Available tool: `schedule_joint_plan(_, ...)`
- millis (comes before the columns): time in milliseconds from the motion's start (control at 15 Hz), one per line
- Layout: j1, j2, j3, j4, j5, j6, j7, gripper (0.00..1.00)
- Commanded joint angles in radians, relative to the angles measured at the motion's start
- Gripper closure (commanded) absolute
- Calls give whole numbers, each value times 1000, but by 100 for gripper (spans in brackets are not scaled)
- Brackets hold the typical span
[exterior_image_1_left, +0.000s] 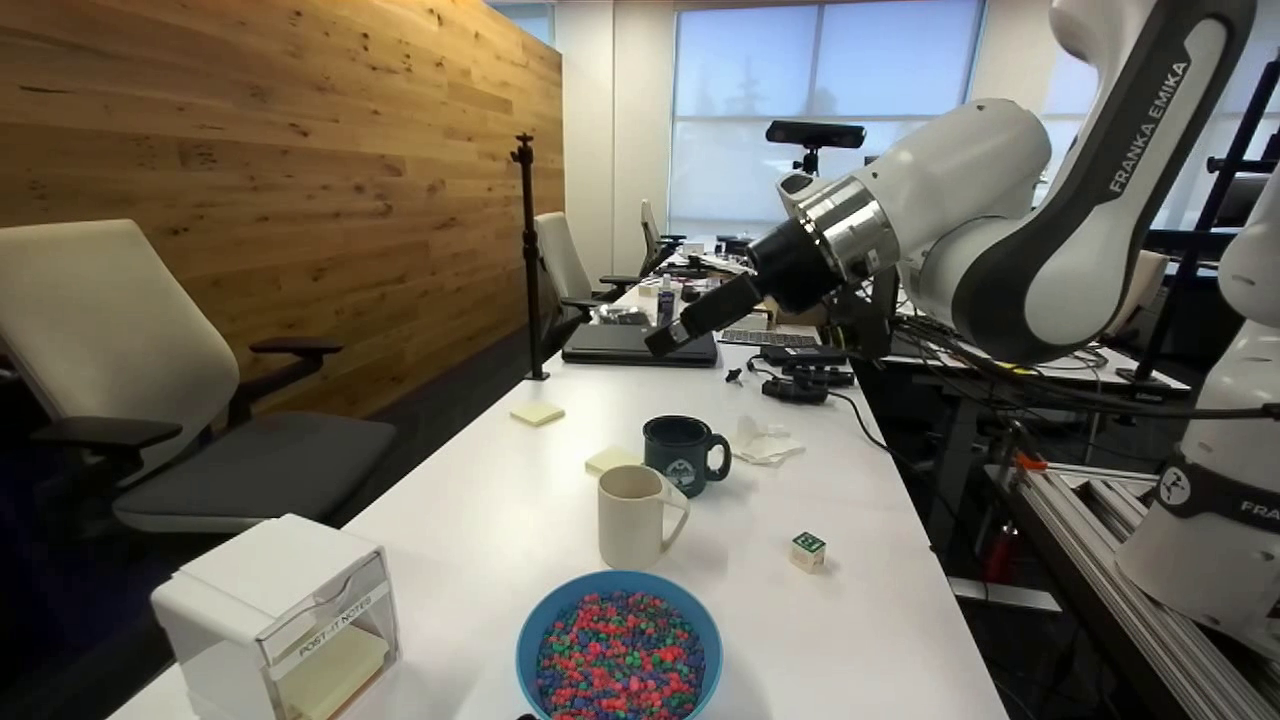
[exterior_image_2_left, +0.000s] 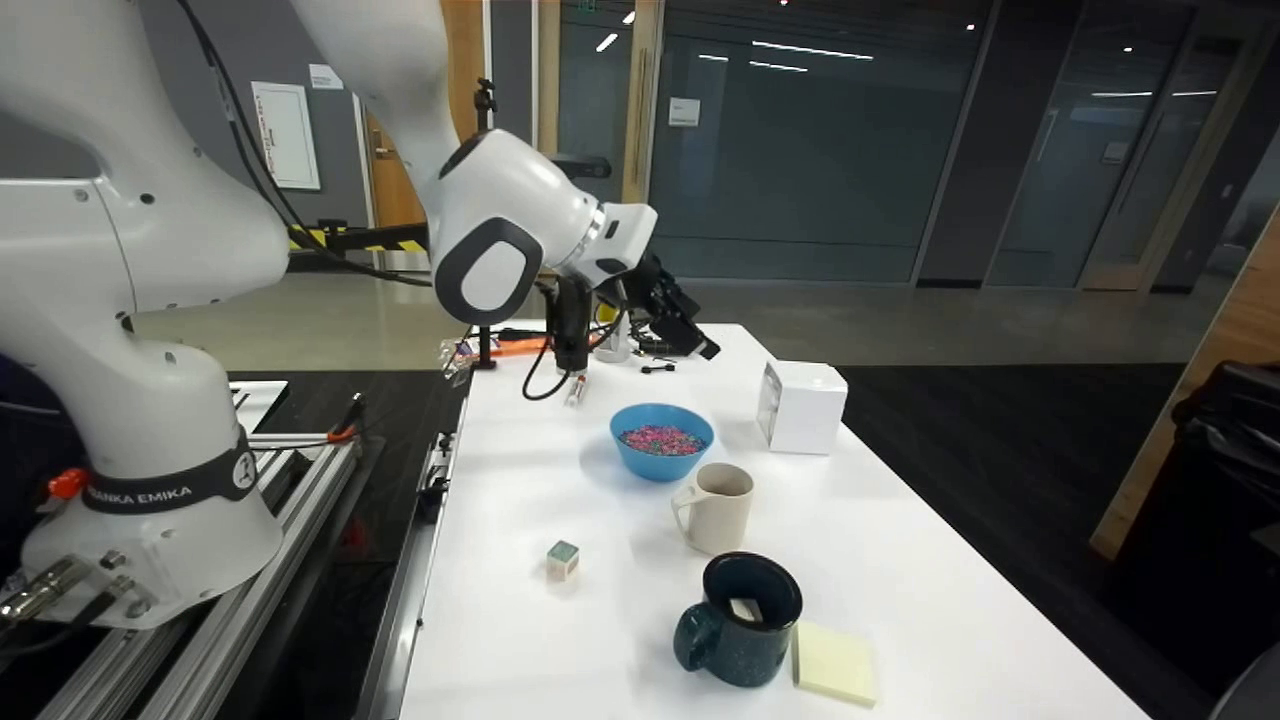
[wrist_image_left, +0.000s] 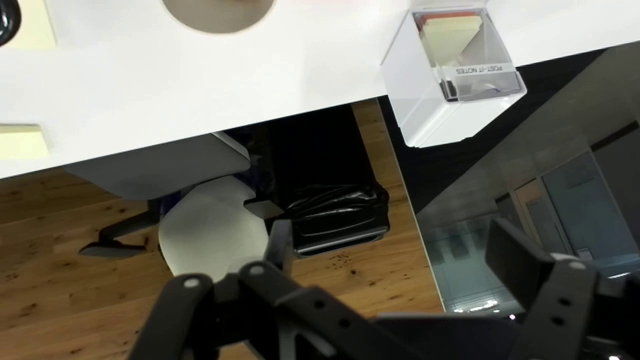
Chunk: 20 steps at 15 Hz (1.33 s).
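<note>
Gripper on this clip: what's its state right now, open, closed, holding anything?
Gripper: open, its fingers wide apart in the wrist view, with nothing held between them.

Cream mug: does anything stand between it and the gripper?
Nothing visible does: the open gripper hangs in the air, and nothing covers the cream mug from above. The dark mug and blue bowl stand on either side of it.

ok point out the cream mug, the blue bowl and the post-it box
Cream mug (exterior_image_1_left: 629, 525), in an exterior view: outer wall
Blue bowl (exterior_image_2_left: 658, 467), in an exterior view: outer wall
Post-it box (wrist_image_left: 415, 92), in the wrist view: white side wall
</note>
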Motion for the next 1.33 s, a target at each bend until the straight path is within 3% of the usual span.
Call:
schedule_joint_plan(0,22,70,-9,1,138,19,-167,0)
schedule_joint_plan(600,181,242,-66,2,460,73,-526,0)
schedule_joint_plan(1067,299,376,-161,2,578,185,-651,0)
schedule_joint_plan(1267,280,362,-156,2,533,145,-614,0)
